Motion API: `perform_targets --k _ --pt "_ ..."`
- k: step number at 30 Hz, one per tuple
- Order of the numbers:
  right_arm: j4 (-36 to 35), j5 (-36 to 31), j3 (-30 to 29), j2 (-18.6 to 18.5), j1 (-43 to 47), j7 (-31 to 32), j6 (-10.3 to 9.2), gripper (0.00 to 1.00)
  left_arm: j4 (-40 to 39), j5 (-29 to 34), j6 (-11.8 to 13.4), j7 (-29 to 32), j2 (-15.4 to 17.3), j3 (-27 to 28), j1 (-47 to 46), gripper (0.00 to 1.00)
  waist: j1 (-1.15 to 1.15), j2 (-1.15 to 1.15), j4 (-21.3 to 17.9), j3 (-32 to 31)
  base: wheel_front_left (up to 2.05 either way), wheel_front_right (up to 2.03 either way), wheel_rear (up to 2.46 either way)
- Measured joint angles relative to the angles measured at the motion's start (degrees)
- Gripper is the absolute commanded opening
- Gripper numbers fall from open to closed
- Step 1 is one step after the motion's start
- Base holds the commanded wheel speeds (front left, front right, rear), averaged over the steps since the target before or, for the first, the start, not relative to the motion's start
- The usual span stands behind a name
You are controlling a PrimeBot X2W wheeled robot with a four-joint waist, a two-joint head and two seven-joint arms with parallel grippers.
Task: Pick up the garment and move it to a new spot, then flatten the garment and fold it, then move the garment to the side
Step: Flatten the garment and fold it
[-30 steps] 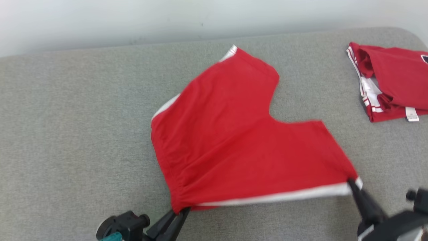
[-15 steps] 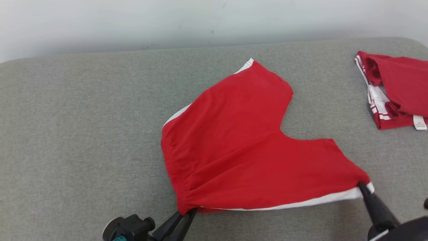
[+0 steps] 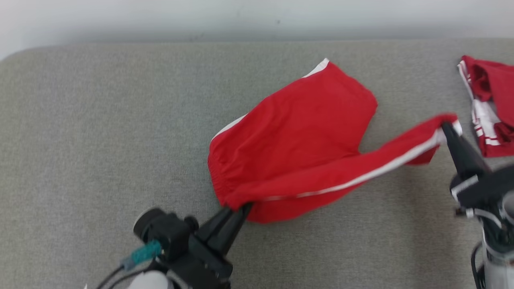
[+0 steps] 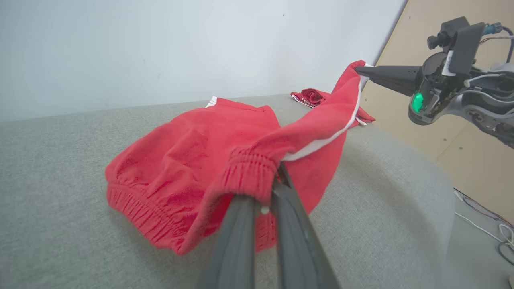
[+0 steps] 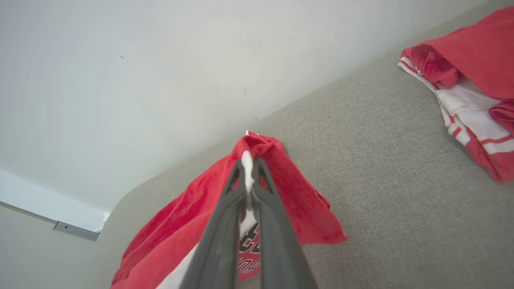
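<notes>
Lower left, head view: left gripper (image 3: 242, 208) pressed shut, pinching waistband corner of shorts (image 3: 305, 128), now lifted off pad (image 3: 100, 140).
Centre: far leg flat on pad. Near edge, flat a second ago, now hangs taut in air.
Mid-right: right gripper (image 3: 445, 127) pinches leg hem, has climbed from lower-right corner, near other garment (image 3: 492, 100).
Likely fold starting: near leg going over far leg.

A grey fabric pad (image 3: 100, 140) bears red shorts (image 3: 297, 132), partly lifted, and a jersey (image 3: 498, 88) at its right end.
</notes>
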Motion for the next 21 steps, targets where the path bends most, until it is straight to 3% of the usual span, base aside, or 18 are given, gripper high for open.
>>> perform_targets --k 13,21 --pt "24.4 -8.4 5.2 -1.4 -29.0 -2.9 0.0 0.0 8.3 -6.0 -0.3 0.0 -3.9 1.8 -15.1 0.0 0.01 0.0 4.1 7.3 0.0 0.0 0.0" --pt "39.4 -12.4 7.9 -1.0 -40.1 -8.2 0.0 0.0 14.2 -8.1 -0.3 0.0 -5.3 0.2 -20.6 0.0 0.01 0.01 6.6 10.7 0.0 0.0 0.0"
